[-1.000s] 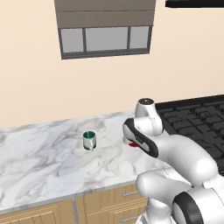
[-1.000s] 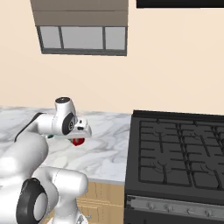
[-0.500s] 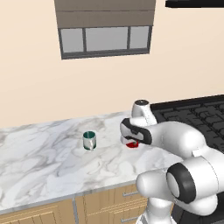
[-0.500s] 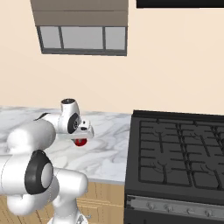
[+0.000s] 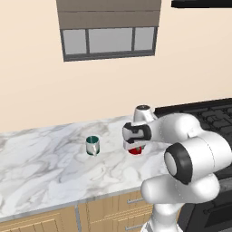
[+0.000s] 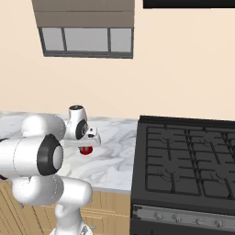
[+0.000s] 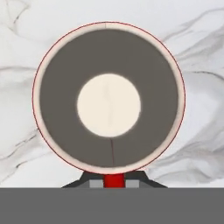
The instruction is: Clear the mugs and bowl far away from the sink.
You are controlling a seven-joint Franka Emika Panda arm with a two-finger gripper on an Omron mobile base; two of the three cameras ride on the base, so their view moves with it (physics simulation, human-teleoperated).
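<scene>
Gripping the red mug by its handle, the claw holds it over the marble surface; green mug off to its side, seemingly not yet handled.

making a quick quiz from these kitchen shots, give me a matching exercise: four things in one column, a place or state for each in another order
Things:
1. red mug
2. green mug
3. stove
4. pincer

Places or states:
A. stands alone on the marble counter, left of the arm
B. shut on the red handle
C. directly under the robot's hand
D. dark, at the counter's right end

Pairs: 1-C, 2-A, 3-D, 4-B
</scene>
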